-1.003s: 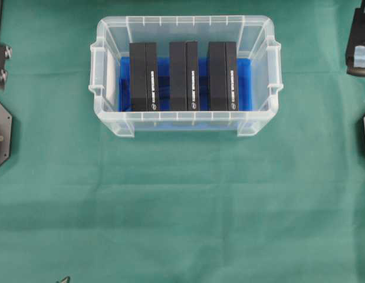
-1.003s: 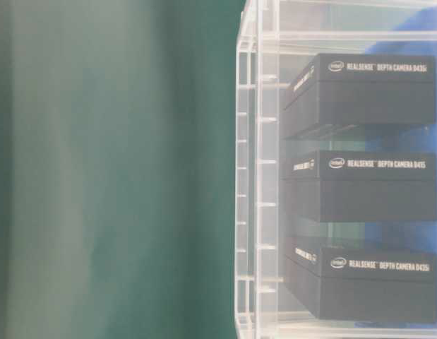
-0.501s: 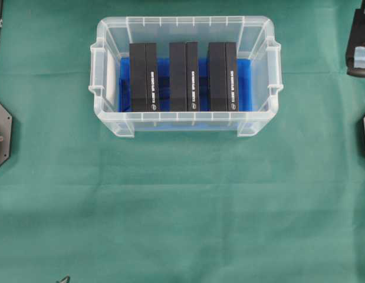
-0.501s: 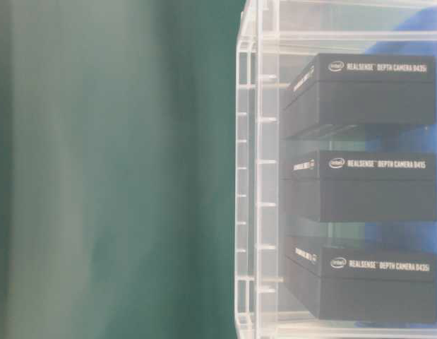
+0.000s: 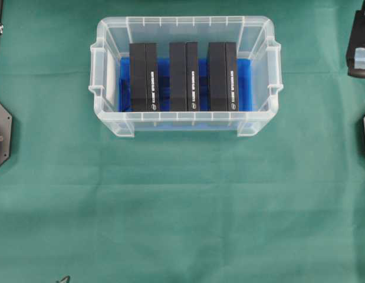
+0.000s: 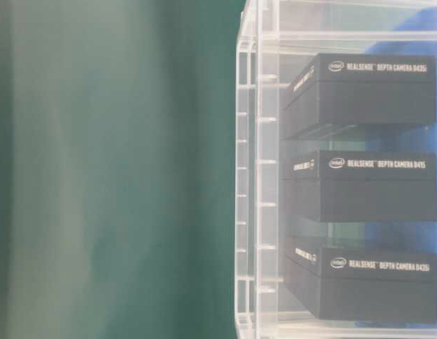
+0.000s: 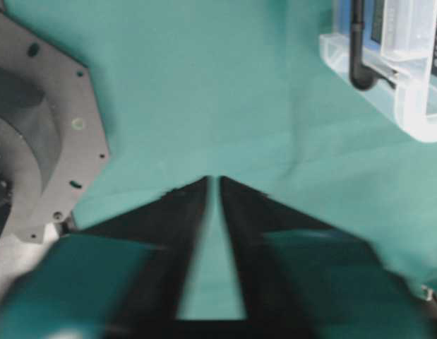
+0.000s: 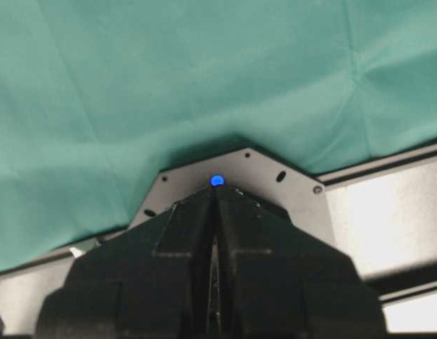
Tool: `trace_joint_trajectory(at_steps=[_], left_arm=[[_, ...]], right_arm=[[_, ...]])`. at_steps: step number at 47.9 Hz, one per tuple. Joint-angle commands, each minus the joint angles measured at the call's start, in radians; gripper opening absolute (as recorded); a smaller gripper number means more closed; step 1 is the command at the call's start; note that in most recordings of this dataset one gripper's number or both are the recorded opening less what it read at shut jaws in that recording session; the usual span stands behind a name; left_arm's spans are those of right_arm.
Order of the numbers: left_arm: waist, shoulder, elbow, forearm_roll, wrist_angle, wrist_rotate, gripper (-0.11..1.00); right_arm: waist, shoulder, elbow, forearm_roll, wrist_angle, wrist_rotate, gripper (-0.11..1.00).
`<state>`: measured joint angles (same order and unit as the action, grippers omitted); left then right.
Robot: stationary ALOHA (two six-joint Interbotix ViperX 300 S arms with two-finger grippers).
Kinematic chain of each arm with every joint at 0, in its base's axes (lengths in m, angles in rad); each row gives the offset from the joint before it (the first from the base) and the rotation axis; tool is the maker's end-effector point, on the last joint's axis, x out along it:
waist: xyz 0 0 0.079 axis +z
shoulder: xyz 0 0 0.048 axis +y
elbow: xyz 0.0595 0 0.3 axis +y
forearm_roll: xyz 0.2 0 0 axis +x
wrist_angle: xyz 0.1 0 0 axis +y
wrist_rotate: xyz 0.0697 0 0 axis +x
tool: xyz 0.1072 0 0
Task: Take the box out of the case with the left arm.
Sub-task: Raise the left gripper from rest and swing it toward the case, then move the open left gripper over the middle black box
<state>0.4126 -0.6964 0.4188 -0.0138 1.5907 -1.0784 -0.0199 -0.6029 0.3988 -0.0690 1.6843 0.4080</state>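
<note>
Three black boxes upright in the clear case (image 5: 185, 23), both claws away from it.

Case set on the green-covered bench (image 5: 182, 206), toward the far side in the overhead view, blue lining (image 5: 201, 65) at its bottom. Inside, side by side and slightly apart: left box (image 5: 143, 76), middle box (image 5: 183, 76), right box (image 5: 222, 76), white lettering legible through the wall in the table-level view. Left claw (image 7: 214, 180) over bare cloth beside a grey base plate (image 7: 42, 134), fingers parted by a narrow gap at the tips, pinching nothing; corner of the case at the upper right of its wrist view. Right claw (image 8: 213, 194) pressed together, tips meeting over a grey plate with a blue light (image 8: 217, 181).
</note>
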Motion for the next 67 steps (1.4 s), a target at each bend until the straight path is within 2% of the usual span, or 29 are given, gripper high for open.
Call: trace_joint_trajectory(at_steps=[1, 8, 13, 43, 55, 67], left_arm=[[-0.003, -0.002, -0.026, -0.002, -0.005, -0.006, 0.36], [-0.014, 0.005, -0.028, -0.002, -0.005, -0.008, 0.79], [-0.031, 0.012, -0.029, -0.002, -0.008, -0.005, 0.97], [-0.037, 0.043, -0.044, 0.003, -0.02, -0.011, 0.98], [-0.051, 0.138, -0.103, 0.003, -0.063, -0.011, 0.98], [-0.089, 0.282, -0.219, 0.003, -0.067, -0.015, 0.98]], right_arm=[[0.0, -0.005, -0.025, 0.0, -0.002, 0.0, 0.01], [0.0, -0.005, -0.026, 0.0, -0.002, -0.002, 0.01], [0.0, -0.005, -0.023, 0.0, -0.002, -0.006, 0.01], [0.0, -0.005, -0.023, 0.0, 0.0, -0.006, 0.01], [0.0, -0.005, -0.025, 0.0, 0.002, -0.008, 0.01], [0.0, -0.005, -0.023, 0.002, 0.0, -0.008, 0.01]])
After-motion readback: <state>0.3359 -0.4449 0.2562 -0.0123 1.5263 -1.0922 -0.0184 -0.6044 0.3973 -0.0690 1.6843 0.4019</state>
